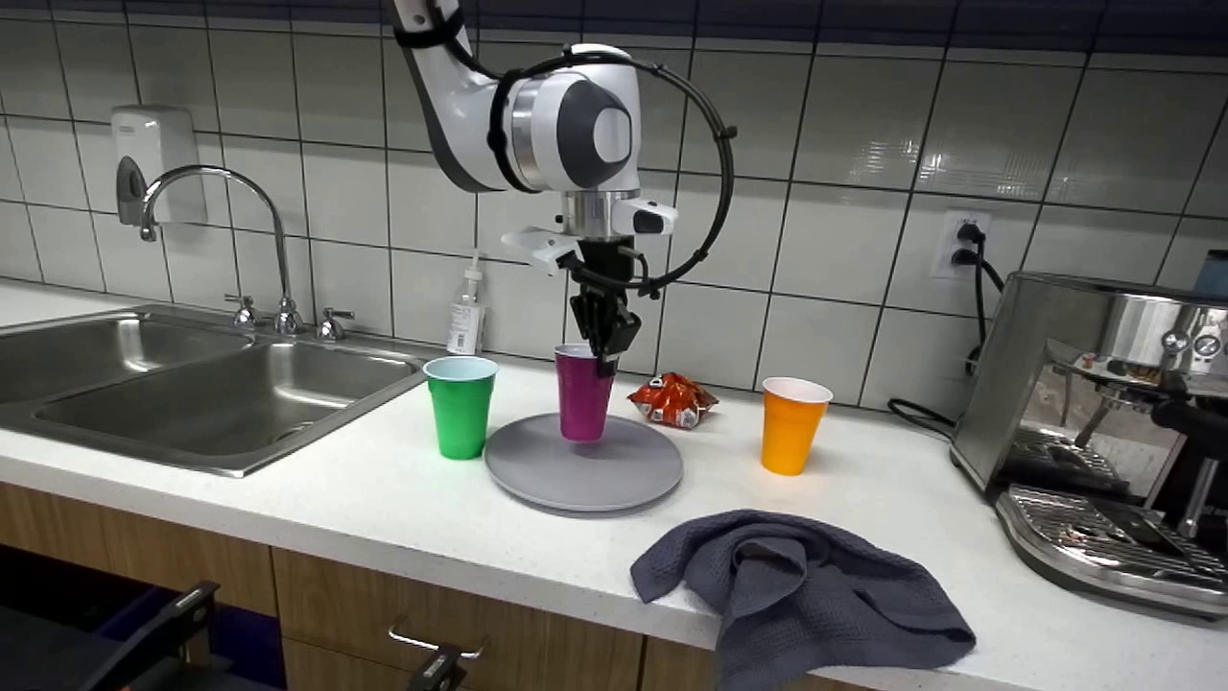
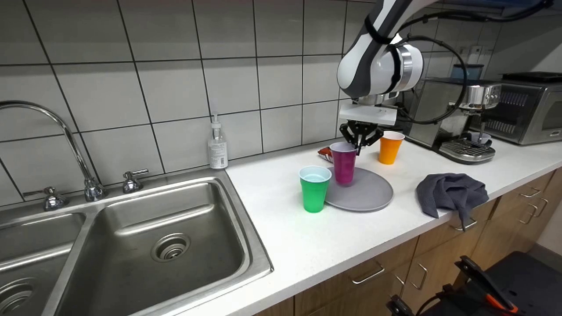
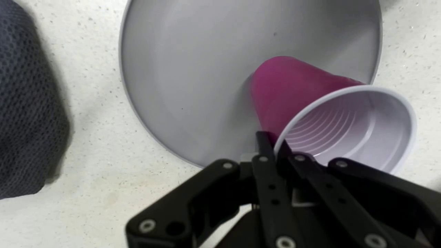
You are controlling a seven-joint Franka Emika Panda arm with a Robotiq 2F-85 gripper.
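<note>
A magenta cup (image 1: 583,401) with a pale inside is upright over the grey round plate (image 1: 595,482) in both exterior views. My gripper (image 1: 608,365) is shut on one side of its rim, one finger inside the cup and one outside. The wrist view shows the fingers (image 3: 276,146) pinching the wall of the cup (image 3: 293,91) over the plate (image 3: 186,72). The cup's base is at or just above the plate; I cannot tell if they touch. A green cup (image 1: 461,411) stands beside the plate. An orange cup (image 1: 792,428) stands apart, on the coffee machine's side.
A red snack bag (image 1: 673,399) lies behind the plate by the tiled wall. A dark grey cloth (image 1: 796,595) hangs over the counter's front edge. A steel sink (image 2: 175,219), a soap bottle (image 2: 217,149) and a coffee machine (image 1: 1113,384) stand around.
</note>
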